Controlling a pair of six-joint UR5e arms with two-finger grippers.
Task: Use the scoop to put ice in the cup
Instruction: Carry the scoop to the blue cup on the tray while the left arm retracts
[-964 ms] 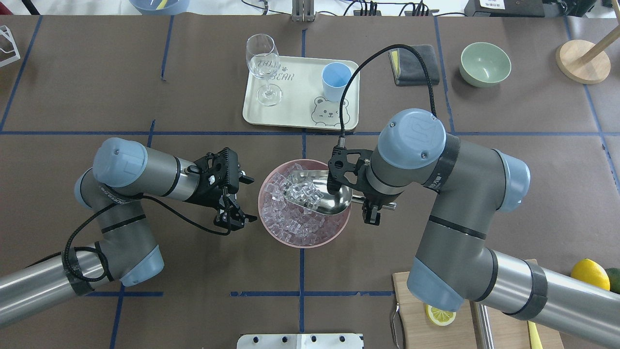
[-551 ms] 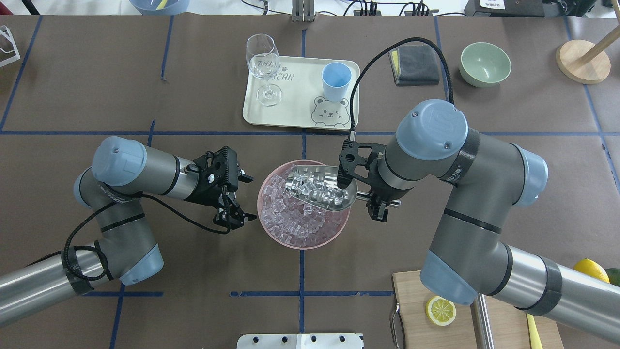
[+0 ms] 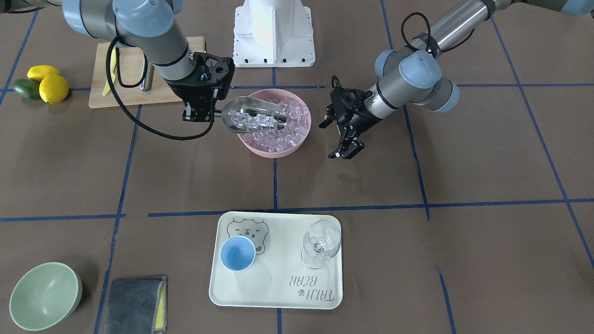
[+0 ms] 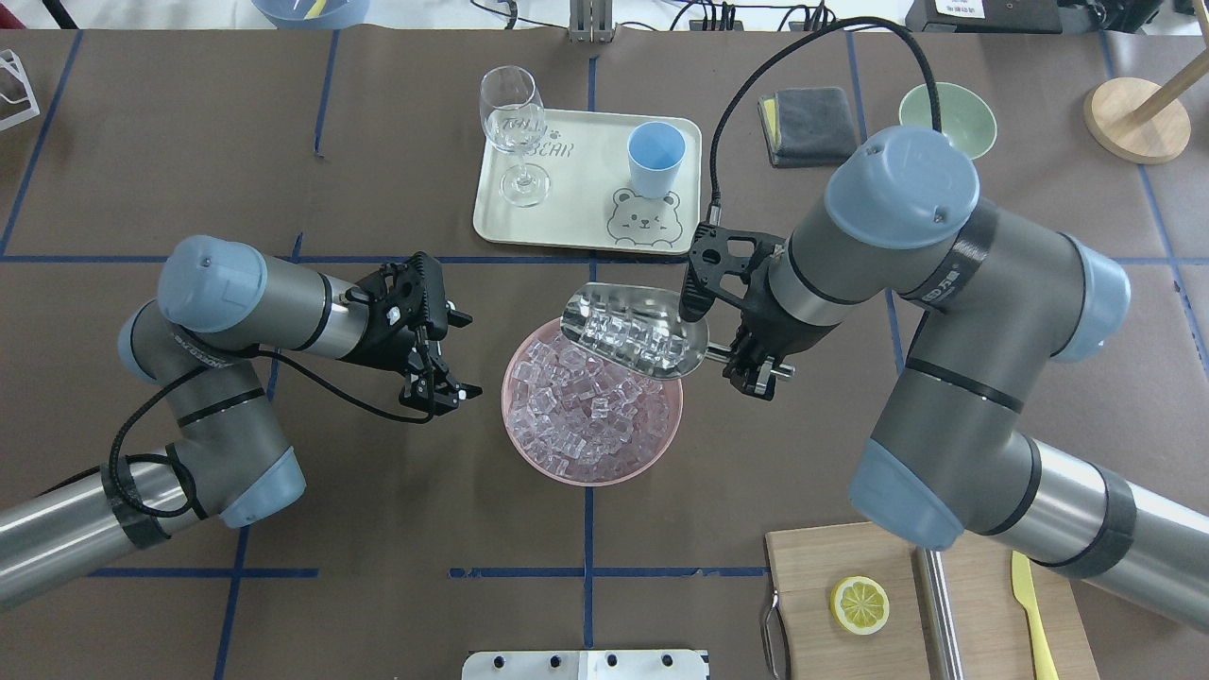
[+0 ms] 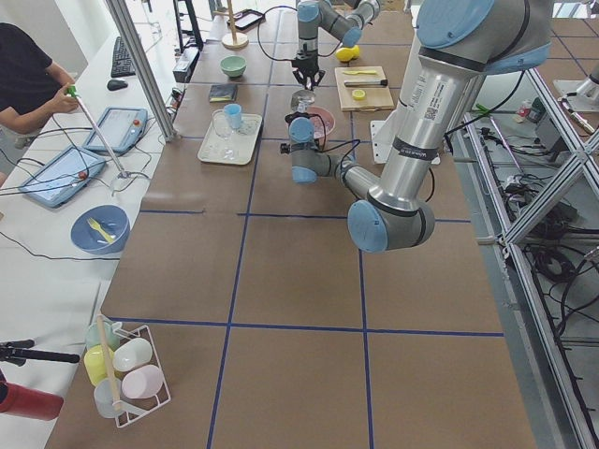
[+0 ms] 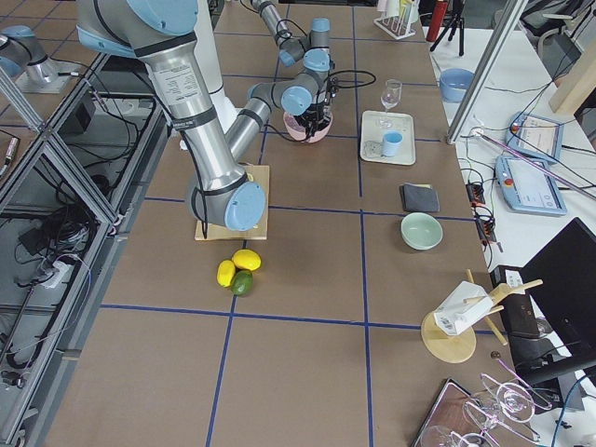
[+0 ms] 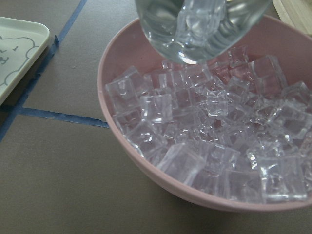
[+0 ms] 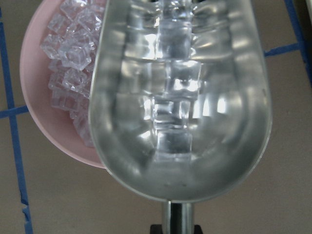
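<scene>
The steel scoop (image 4: 631, 331) hangs level over the far rim of the pink bowl (image 4: 529, 451), loaded with ice (image 4: 635, 338). My right gripper (image 4: 749, 366) is shut on the scoop's thin handle, at the bowl's right. In the right wrist view, cubes lie along the trough of the scoop (image 8: 180, 107). More ice (image 4: 586, 411) fills the bowl. The light-blue cup (image 4: 655, 156) stands upright on the cream tray (image 4: 567, 212), beyond the scoop. My left gripper (image 4: 456, 355) is open with nothing in it, just left of the bowl.
A stemmed wine glass (image 4: 515, 123) stands on the tray's left side. A grey cloth (image 4: 808, 127) and a green bowl (image 4: 956, 106) lie at the far right. A cutting board (image 4: 822, 604) with a lemon slice (image 4: 859, 604) sits at the near right.
My right arm has lifted the loaded scoop out of the bowl's ice and carried it toward the tray. The left arm has moved slightly toward the tray, gripper still open.
</scene>
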